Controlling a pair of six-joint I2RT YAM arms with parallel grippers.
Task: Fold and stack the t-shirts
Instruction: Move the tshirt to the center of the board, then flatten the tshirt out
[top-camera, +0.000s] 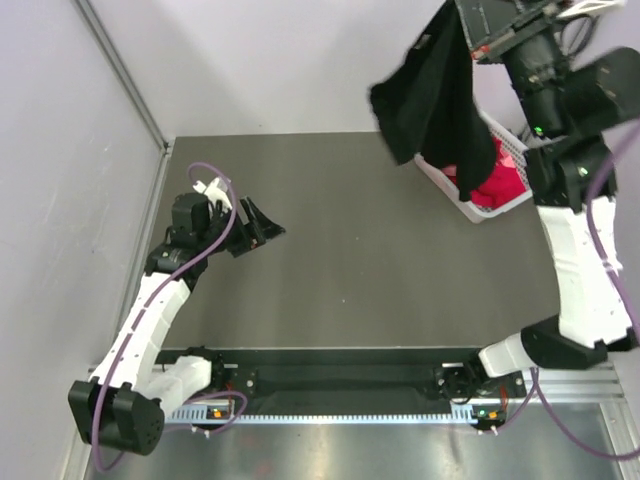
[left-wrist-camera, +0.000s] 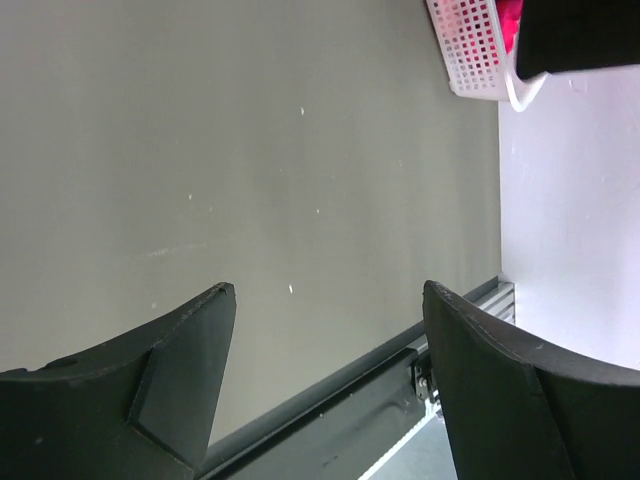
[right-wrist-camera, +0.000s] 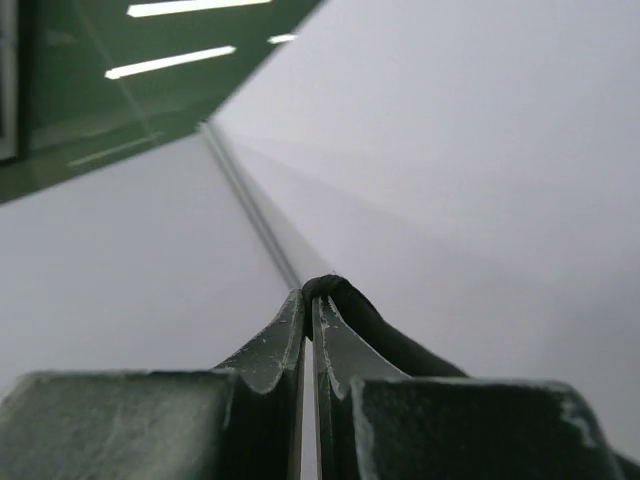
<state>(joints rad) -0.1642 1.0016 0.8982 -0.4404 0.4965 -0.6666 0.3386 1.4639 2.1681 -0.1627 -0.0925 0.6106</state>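
Gripping jaws, right: the right gripper (right-wrist-camera: 310, 298) is pressed closed, its two fingertips meeting on a dark roll of cloth that bulges out just beside them.
Cloth in that grip: the black t-shirt (top-camera: 435, 95), pinched at one small fold and hanging free below.
Right arm: raised high over the far right corner of the table (top-camera: 380, 260). In the top view the gripper's fingers are out of the picture, past its top edge.
Right wrist view: it tilts upward and shows only a pale wall, a seam and ceiling lights past the fingertips.
Black t-shirt, position: in the air, clear of the table top. Its lower end drapes in front of the basket (top-camera: 445, 188) in the top view, and I cannot tell whether it touches the rim.
Left jaws: the left gripper (left-wrist-camera: 330, 292) stands wide apart with nothing between its fingers, only bare table surface.
Left arm: low over the left middle of the table, jaws pointing right toward the basket and well apart from it.
Basket: white plastic lattice, sitting at the far right edge of the table.
Red t-shirt (top-camera: 500, 182): bunched inside the basket, partly hidden by the black one.
Pink t-shirt: a pale patch near the basket's far rim may be it, but it is too small to be sure.
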